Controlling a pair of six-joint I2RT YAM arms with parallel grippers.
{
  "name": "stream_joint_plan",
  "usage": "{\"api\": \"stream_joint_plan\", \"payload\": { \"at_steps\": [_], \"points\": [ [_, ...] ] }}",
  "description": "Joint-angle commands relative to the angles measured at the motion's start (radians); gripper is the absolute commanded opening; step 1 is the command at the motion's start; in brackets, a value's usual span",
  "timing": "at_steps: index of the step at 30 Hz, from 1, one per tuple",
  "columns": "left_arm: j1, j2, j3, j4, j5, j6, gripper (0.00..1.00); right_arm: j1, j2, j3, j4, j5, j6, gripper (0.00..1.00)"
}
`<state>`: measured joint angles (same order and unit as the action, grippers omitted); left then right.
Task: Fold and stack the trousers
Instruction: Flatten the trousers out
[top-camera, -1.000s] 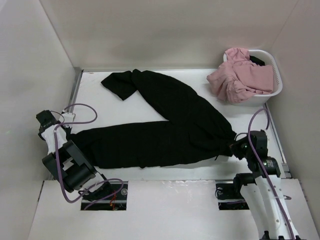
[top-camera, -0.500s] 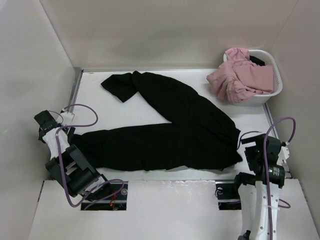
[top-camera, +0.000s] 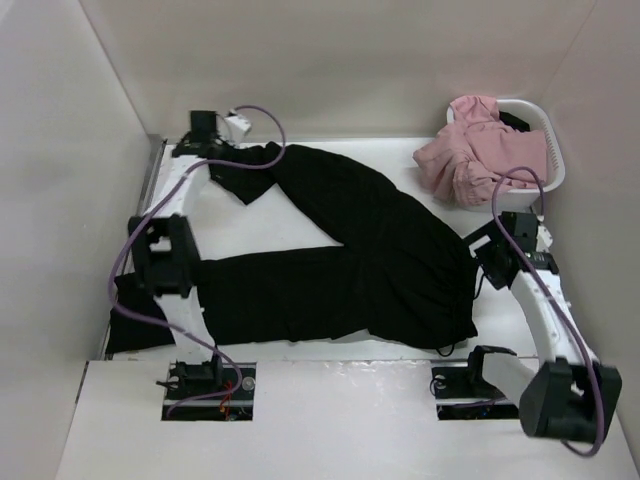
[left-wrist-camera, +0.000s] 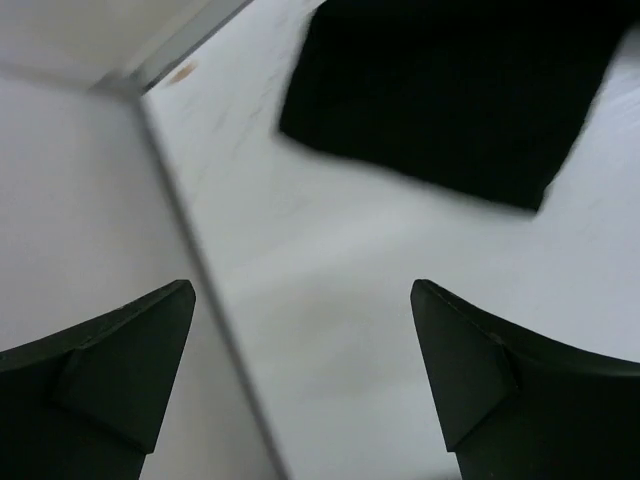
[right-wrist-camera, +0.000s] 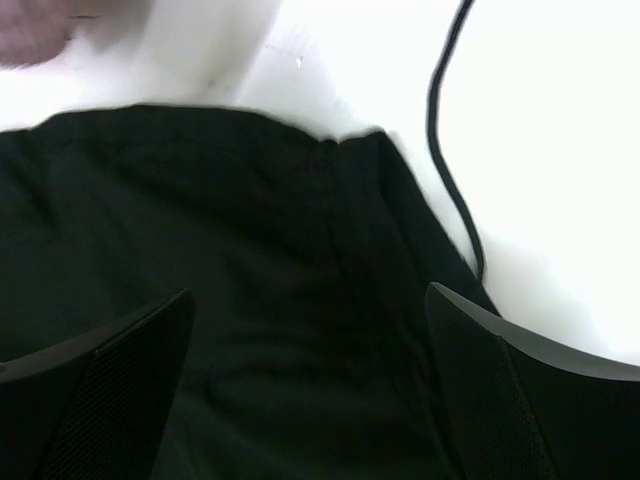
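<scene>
Black trousers (top-camera: 370, 260) lie flat on the white table (top-camera: 250, 225), spread in a V with the waist to the right. Near leg (top-camera: 260, 295) runs along the near edge toward the left wall, its end under the left arm (top-camera: 180, 195). Right arm (top-camera: 545, 300) bends up from its base and ends at the right edge of the waist. Right wrist view: right jaws released, wide apart, nothing between them, waistband (right-wrist-camera: 250, 200) directly below; contact with the cloth cannot be told. The trousers' thin black drawstring (right-wrist-camera: 450, 150) lies on the bare table just beside the waistband. Far leg (top-camera: 320, 185) runs diagonally from the crotch to the far left corner. Left arm stretches along the left side to that corner, its wrist above the cuff. Left wrist view: left jaws released, wide apart, empty, over bare table next to the wall; cuff (left-wrist-camera: 450, 90) lies ahead, apart from them; picture is blurred. Far right corner: white basket (top-camera: 548, 172) holds a heap of pink cloth (top-camera: 480, 150), which hangs over its left rim.
</scene>
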<state>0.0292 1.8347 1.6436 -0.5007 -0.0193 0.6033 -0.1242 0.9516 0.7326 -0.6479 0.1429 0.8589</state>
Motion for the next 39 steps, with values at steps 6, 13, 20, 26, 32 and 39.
{"api": "stream_joint_plan", "payload": {
  "at_steps": [6, 13, 20, 26, 32, 39],
  "points": [
    [-0.079, 0.425, 0.274, -0.013, -0.042, -0.212, 0.95, 0.065, 0.353, 0.073, 0.287, 0.035, 0.014, 1.00],
    [-0.073, 0.521, 0.243, 0.065, -0.164, -0.122, 0.80, 0.114, 0.467, 0.099, 0.281, 0.101, 0.094, 1.00],
    [0.100, 0.436, 0.020, 0.120, -0.223, 0.024, 0.64, 0.136, 0.487, 0.094, 0.231, 0.132, 0.117, 1.00],
    [0.218, 0.264, -0.142, 0.159, -0.150, 0.144, 0.68, 0.145, 0.510, 0.096, 0.221, 0.139, 0.074, 1.00],
    [0.246, 0.106, -0.110, 0.116, 0.102, 0.087, 0.96, 0.177, 0.581, 0.180, 0.258, 0.090, -0.073, 1.00],
    [0.272, 0.349, 0.122, -0.093, 0.039, 0.049, 0.97, 0.180, 0.682, 0.275, 0.260, 0.058, -0.139, 1.00]
  ]
}}
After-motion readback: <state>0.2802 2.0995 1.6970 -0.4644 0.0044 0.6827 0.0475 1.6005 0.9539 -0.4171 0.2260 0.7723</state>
